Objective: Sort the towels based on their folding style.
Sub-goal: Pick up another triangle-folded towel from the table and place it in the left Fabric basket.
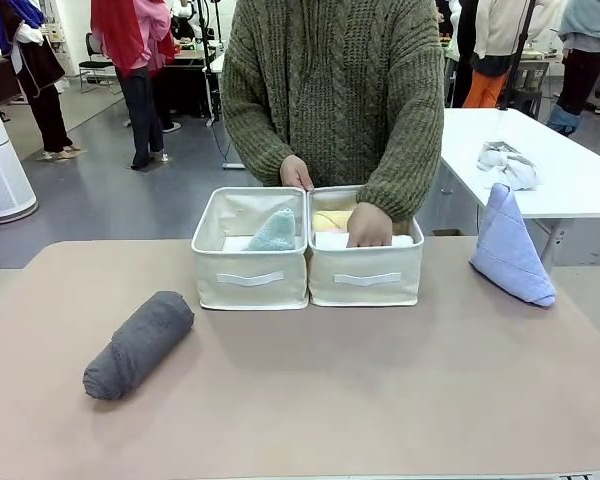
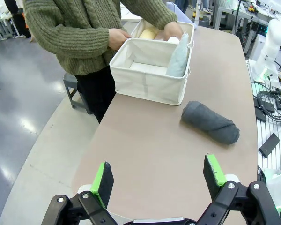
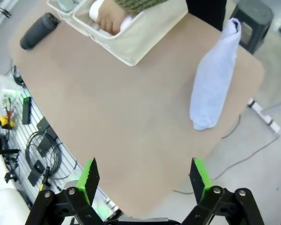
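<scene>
Two towels lie out on the table and both of the robot's hands hang back with jaws spread wide and nothing in them: the robot's left hand above the near edge facing the dark grey roll, the robot's right hand above the table's end facing the light blue cone. To my eye the grey one is the easier start. It is a plump, tight cylinder of nubbly terry lying on its side, so closing across its middle, square to its length, should keep the coil from unwinding. It belongs with the yellow roll and the white roll in the right bin, but the person's hand rests inside that bin, so I would wait for it to lift before reaching in. The blue cone stands on its broad base, tip up, leaning a little. It looks soft and floppy at the point, so a grip low on the thicker body seems safer. Its mate, the pale teal cone, sits in the left bin. Both bins are cream cloth with limp walls that a careless nudge could shove.
</scene>
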`<state>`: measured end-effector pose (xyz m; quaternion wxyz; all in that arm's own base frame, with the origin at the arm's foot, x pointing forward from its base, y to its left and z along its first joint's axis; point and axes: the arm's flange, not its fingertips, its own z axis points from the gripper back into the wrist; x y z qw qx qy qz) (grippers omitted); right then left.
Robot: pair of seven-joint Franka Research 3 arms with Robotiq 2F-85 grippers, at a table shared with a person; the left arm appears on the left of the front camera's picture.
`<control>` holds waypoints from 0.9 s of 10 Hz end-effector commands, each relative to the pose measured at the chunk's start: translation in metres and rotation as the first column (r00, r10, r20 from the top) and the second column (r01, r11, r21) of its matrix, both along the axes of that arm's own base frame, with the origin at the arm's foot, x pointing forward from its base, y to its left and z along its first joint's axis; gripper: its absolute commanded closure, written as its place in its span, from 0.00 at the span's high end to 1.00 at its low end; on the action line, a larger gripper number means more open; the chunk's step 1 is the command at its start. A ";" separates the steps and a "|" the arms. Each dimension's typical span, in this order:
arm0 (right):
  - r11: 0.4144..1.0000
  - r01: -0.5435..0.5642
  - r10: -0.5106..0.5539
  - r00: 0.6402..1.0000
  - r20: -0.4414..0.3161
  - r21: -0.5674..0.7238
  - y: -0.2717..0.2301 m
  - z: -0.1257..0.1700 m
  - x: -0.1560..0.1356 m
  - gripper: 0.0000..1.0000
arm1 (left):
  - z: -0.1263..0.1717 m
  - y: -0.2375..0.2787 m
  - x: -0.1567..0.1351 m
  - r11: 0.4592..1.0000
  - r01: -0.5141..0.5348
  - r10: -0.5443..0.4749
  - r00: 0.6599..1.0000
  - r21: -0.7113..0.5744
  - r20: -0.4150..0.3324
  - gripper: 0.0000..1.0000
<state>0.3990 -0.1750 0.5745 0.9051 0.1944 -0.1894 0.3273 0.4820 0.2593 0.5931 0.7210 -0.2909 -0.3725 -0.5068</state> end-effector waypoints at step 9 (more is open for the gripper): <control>0.847 0.279 -0.219 0.959 0.183 -0.452 0.122 -0.012 0.088 1.00 | 0.001 0.000 -0.001 1.000 -0.003 0.003 1.000 0.003 0.002 1.00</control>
